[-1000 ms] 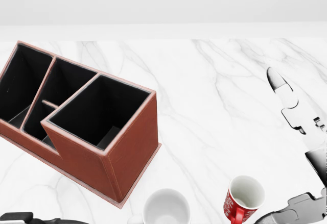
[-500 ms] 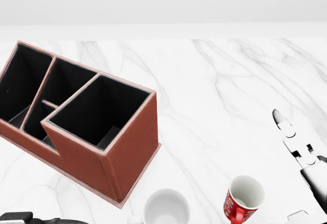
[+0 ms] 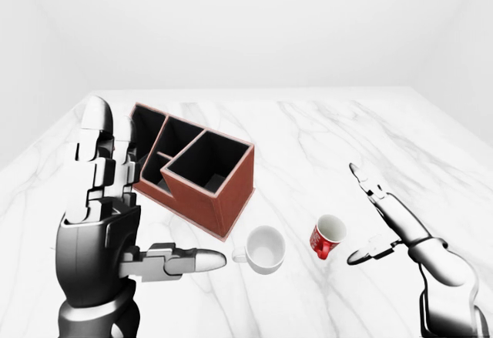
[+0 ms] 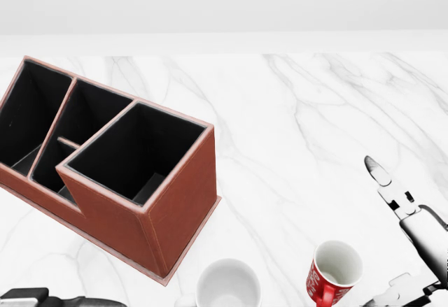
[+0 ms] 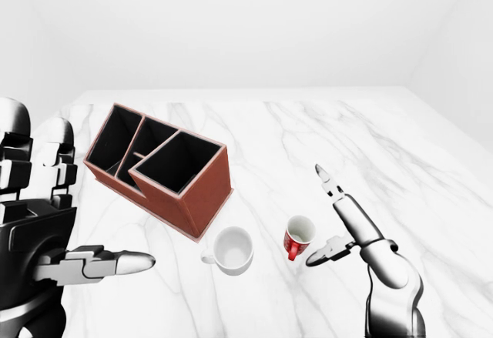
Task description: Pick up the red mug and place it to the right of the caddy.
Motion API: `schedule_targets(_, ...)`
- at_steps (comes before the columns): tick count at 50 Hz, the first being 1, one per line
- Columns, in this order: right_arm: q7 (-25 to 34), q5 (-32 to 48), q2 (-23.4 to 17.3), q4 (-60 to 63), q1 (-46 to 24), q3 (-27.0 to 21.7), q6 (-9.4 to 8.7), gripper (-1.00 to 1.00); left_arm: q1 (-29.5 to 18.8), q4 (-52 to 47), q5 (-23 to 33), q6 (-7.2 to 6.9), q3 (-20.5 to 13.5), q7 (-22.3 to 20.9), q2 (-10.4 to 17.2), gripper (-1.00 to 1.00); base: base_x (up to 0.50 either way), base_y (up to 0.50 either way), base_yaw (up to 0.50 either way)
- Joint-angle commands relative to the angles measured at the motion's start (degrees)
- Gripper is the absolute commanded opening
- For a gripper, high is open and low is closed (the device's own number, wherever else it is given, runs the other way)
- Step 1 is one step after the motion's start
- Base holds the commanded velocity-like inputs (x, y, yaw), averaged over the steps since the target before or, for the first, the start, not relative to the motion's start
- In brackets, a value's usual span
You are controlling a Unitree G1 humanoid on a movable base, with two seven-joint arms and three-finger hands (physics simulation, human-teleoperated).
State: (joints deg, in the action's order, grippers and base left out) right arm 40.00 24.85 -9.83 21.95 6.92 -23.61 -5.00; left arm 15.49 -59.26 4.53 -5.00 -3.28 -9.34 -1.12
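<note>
The red mug [image 3: 326, 236] stands upright on the white marble table [image 3: 308, 138], white inside, to the right of the caddy. The brown caddy [image 3: 196, 167] has several black compartments and sits at an angle in the left half of the head view. My right hand [image 3: 356, 215] is open just right of the mug, with the long fingers [image 4: 383, 177] pointing up and away and the thumb low beside the mug; it is not touching it. My left hand [image 3: 154, 199] is raised and open at the left, holding nothing.
A white mug [image 3: 264, 249] stands between the caddy's near corner and the red mug. Bare marble stretches to the right of the caddy and above both mugs in the head view. The table's back edge lies just behind the caddy's far corner.
My right hand has come down in the head view and shifted a little left toward the red mug. The mugs, the caddy and the camera have not moved.
</note>
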Motion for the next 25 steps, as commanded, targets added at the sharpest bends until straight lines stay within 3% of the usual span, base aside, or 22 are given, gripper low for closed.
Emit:
schedule_targets(1,0.0,0.3,-3.1,-5.9,-4.8,1.9,0.0,1.0,-0.2,0.5,0.0,0.0,-0.1,0.0,0.0,1.0,0.0,0.0,0.0)
schedule_targets(25,0.0,1.9,-3.7,-11.3,-3.6,3.5,0.0,1.0,-0.3,0.5,0.5,0.0,0.7,0.2,0.2,1.0,0.0,0.0,0.0)
